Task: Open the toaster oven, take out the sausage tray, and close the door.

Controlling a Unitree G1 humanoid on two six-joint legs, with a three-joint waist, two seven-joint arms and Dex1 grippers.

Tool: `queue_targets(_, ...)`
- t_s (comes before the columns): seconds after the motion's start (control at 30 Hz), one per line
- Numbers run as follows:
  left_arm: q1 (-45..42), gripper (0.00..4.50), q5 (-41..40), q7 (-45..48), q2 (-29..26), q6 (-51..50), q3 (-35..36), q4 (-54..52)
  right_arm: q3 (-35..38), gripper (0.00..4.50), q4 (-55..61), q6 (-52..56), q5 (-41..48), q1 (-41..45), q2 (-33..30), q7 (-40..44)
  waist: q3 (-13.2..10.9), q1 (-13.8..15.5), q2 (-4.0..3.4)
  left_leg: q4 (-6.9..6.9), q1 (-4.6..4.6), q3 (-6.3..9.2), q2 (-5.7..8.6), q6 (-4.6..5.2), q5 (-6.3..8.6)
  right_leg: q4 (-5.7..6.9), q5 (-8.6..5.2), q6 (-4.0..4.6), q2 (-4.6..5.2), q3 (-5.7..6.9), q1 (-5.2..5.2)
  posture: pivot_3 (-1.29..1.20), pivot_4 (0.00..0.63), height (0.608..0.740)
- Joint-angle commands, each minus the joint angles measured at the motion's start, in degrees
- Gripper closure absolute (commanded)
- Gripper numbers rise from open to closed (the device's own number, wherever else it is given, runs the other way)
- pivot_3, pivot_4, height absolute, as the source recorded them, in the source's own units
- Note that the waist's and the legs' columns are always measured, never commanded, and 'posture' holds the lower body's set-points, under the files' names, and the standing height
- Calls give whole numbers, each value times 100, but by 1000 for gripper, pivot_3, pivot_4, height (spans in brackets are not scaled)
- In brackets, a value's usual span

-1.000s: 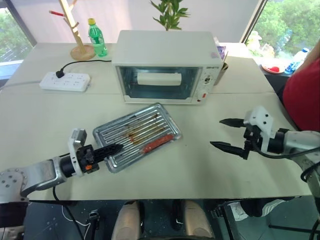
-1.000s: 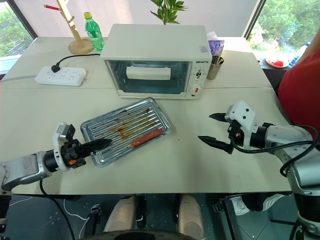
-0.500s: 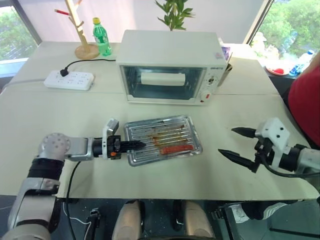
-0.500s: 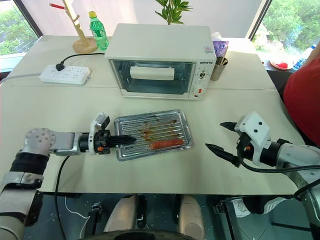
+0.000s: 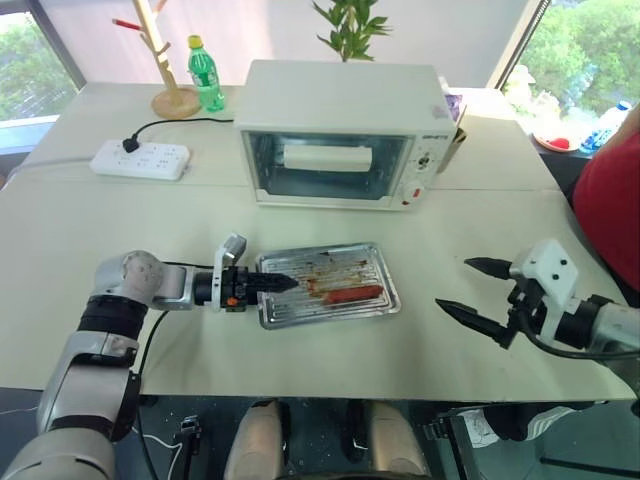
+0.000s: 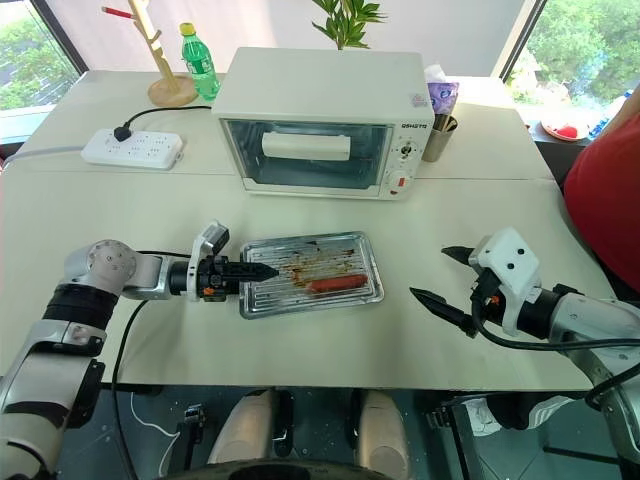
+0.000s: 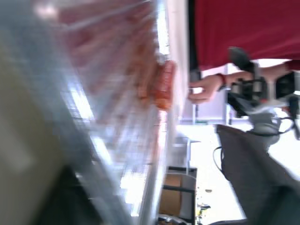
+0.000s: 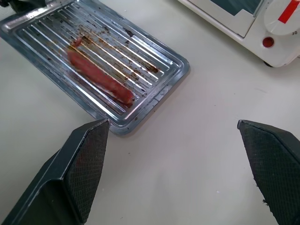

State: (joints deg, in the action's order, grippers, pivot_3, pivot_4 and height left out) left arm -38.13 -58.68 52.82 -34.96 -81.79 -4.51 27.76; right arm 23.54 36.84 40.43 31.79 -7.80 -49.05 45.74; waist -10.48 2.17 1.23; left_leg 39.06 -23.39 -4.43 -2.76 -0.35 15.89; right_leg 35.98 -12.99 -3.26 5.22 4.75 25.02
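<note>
Already the sausage tray (image 6: 311, 274) is lying flat on the surface (image 6: 480, 200) before the toaster oven (image 6: 330, 110), whose door (image 6: 305, 154) looks shut. We are keeping our left pincer (image 6: 262, 271) at its near rim; grip state unclear. Right pincer (image 6: 445, 278) is hanging spread, empty. Task looks nearly finished; next, we are judging, the left arm withdraws.

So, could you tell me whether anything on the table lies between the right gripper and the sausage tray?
Nothing visible does. The right gripper hangs open over bare table, and the sausage tray lies to its left across bare tabletop.
</note>
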Motion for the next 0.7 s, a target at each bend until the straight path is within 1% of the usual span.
queue_targets(0.03, 150, 57, 455, -124, -268, 206, 292, -92, -40, 0, -39, -171, 5, 177, -68, 37, 0, -16, 0, 0, 3, 2, -1, 0, 0, 0, 0, 0, 0, 0, -3, 0, 150, 722)
queue_targets(0.13, 496, 57, 793, -129, -615, 615, 382, -533, -187, 0, -177, -226, -29, 344, -98, 84, 0, -76, 0, -2, 3, 7, -9, 0, 0, 1, 0, 1, -5, 0, 1, 0, 150, 722)
queue_targets(0.2, 883, 57, 1132, -17, -1035, 1141, 347, -988, -284, 0, -290, -262, -33, 473, -127, 137, 2, -162, -4, -5, 4, 8, -12, 0, 0, 2, 0, 1, -9, 0, 2, 0, 150, 722)
queue_targets(0.3, 1686, 57, 1903, 490, -1850, 2665, 290, -1810, -396, 0, -464, -333, 17, 633, -192, 317, 6, -236, -9, -12, 13, 6, -22, 0, 1, 7, 1, 3, -16, -6, 7, 0, 150, 722)
queue_targets(0.37, 2091, 57, 2208, 954, -2342, 3512, 444, -2270, -442, 0, -578, -327, 116, 784, -222, 443, 5, -318, -11, -19, 14, 6, -29, -1, 1, 11, -5, 16, -20, -7, 14, 0, 150, 722)
queue_targets(0.4, 2212, 57, 2253, 1189, -2552, 3791, 574, -2451, -457, 0, -628, -302, 187, 873, -227, 500, 4, -312, -13, -22, 13, 3, -35, -2, 1, 11, -7, 24, -21, -10, 20, 0, 150, 722)
queue_targets(0.5, 2228, 57, 2051, 1743, -2997, 4042, 1060, -2834, -538, 0, -736, -274, 323, 1083, -270, 716, -7, -248, -16, -24, -2, 2, -40, -2, 1, 11, -8, 27, -22, -8, 39, 0, 150, 722)
queue_targets(0.6, 2016, 57, 1625, 1979, -3109, 3846, 1539, -3184, -633, 0, -810, -183, 518, 1268, -288, 960, -13, -128, -26, -23, -10, 1, -36, -3, 1, 2, -8, 25, -4, -3, 38, 0, 150, 722)
queue_targets(0.7, 1954, 57, 1502, 2123, -3153, 3853, 1788, -3603, -770, 0, -880, -71, 711, 1467, -331, 1191, -15, -129, -25, -23, -20, -3, -9, 1, 3, -4, -11, 17, 25, -2, 36, 0, 150, 722)
